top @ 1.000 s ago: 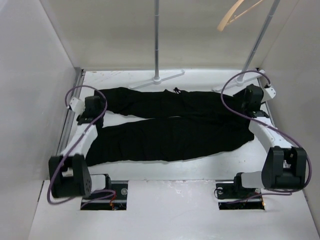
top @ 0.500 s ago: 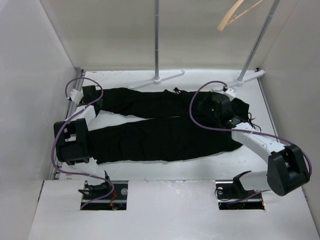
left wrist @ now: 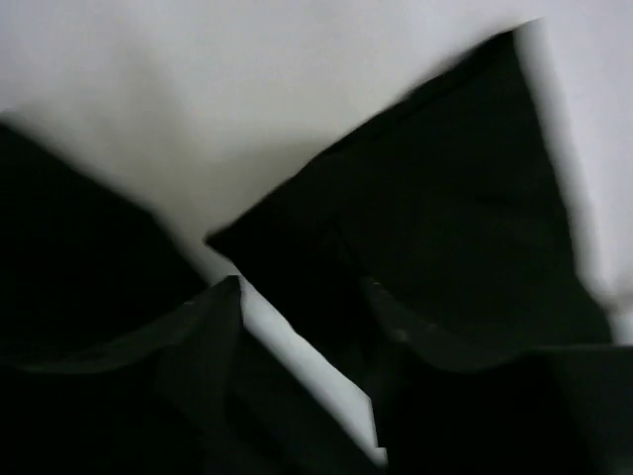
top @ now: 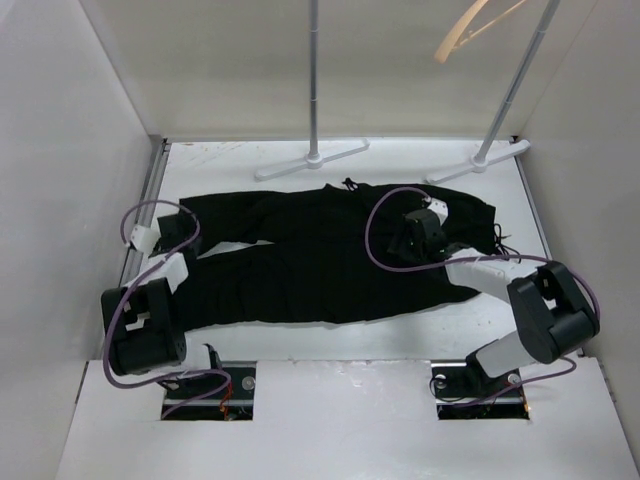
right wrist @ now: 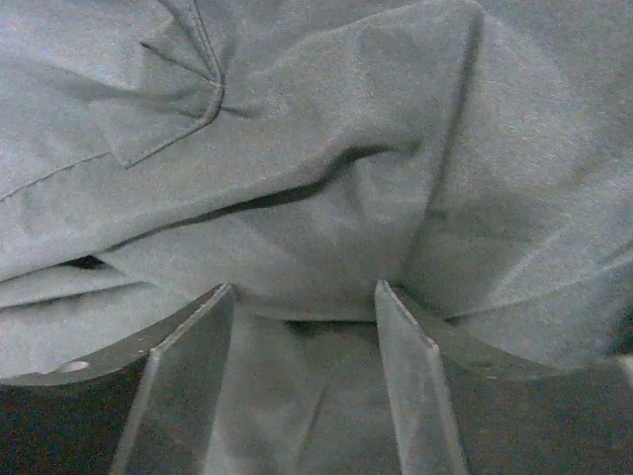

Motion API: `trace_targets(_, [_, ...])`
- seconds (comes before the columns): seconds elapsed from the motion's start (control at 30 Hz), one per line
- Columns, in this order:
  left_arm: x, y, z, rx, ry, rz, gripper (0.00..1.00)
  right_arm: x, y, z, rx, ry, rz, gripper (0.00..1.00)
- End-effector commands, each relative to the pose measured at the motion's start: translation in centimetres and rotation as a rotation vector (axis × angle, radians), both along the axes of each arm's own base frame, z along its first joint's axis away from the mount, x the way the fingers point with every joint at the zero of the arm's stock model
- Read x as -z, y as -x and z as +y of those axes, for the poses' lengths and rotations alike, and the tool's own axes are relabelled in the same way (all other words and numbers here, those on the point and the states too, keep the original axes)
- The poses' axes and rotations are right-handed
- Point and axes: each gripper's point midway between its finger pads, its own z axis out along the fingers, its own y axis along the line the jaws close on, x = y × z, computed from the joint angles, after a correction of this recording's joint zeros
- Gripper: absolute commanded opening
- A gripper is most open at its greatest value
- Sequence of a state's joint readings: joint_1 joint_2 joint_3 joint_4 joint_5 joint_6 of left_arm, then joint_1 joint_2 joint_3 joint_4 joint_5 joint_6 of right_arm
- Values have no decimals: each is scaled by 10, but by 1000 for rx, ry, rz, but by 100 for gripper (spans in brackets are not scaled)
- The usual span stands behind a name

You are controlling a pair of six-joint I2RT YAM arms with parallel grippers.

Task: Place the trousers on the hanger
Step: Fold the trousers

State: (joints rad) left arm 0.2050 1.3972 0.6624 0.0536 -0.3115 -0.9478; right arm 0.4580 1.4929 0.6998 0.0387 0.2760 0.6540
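Note:
The black trousers (top: 320,255) lie flat on the white table, legs to the left and waist to the right. The tan wooden hanger (top: 470,28) hangs high at the back right. My left gripper (top: 178,230) is low at the leg ends. In the blurred left wrist view it (left wrist: 305,287) is open, with a cuff (left wrist: 435,218) just ahead of its tips. My right gripper (top: 408,240) is down on the upper trousers. In the right wrist view it (right wrist: 302,297) is open, its tips pressed on a fold of cloth (right wrist: 326,198).
Two white rack poles rise at the back, one at the middle (top: 313,80) and one at the right (top: 510,85), with their feet on the table. White walls close in on the left (top: 60,180) and right. Purple cables loop over both arms.
My left gripper has pulled back from the far leg's end toward the near side. My right gripper has moved left and lowered onto the upper trousers.

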Motion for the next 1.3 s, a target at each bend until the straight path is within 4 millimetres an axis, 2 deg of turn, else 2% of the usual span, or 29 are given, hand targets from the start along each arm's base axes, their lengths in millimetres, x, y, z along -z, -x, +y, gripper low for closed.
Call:
trace_targets(0.0, [-16, 8, 0, -10, 15, -68, 55, -21, -7, 4, -3, -38, -80, 67])
trace_targets(0.1, [-88, -1, 1, -8, -60, -235, 67, -24, -8, 5, -7, -44, -89, 68])
trace_targets(0.17, [-124, -4, 6, -27, -123, -269, 72, -27, -9, 6, -8, -47, -96, 68])
trace_targets(0.2, [-134, -9, 9, -27, -145, -272, 72, -28, -9, 6, -11, -47, -102, 68])
trace_targets(0.27, [-137, -24, 11, -19, -145, -255, 72, -27, -7, 5, -13, -45, -104, 67])
trace_targets(0.33, [-125, -52, 14, 17, -110, -213, 72, -25, -6, 5, -19, -48, -108, 61])
trace_targets(0.43, [-87, -97, 10, 128, -40, -100, 68, -29, -5, 7, -25, -60, -121, 36])
trace_targets(0.5, [-66, -116, 10, 169, 10, -47, 67, -31, -5, 9, -34, -67, -125, 24])
trace_targets(0.53, [-57, -124, 11, 184, 24, -22, 67, -32, -3, 13, -45, -71, -126, 21])
trace_targets(0.63, [-39, -141, 14, 237, 13, 43, 68, -32, -1, 21, -67, -74, -130, 22])
trace_targets(0.83, [-13, -151, 22, 276, -12, 142, 67, -37, 2, 31, -92, -83, -144, 25])
trace_targets(0.9, [3, -148, 26, 270, -3, 189, 60, -41, 2, 33, -94, -89, -157, 25])
trace_targets(1.0, [22, -145, 28, 262, 7, 233, 40, -48, 3, 35, -98, -98, -178, 26])
trace_targets(1.1, [34, -147, 30, 260, 15, 257, 23, -53, 4, 34, -94, -102, -192, 26])
trace_targets(1.17, [37, -149, 30, 261, 21, 273, 17, -57, 3, 33, -91, -106, -201, 28])
trace_targets(1.27, [36, -157, 33, 265, 14, 281, 12, -64, 4, 33, -90, -114, -219, 39])
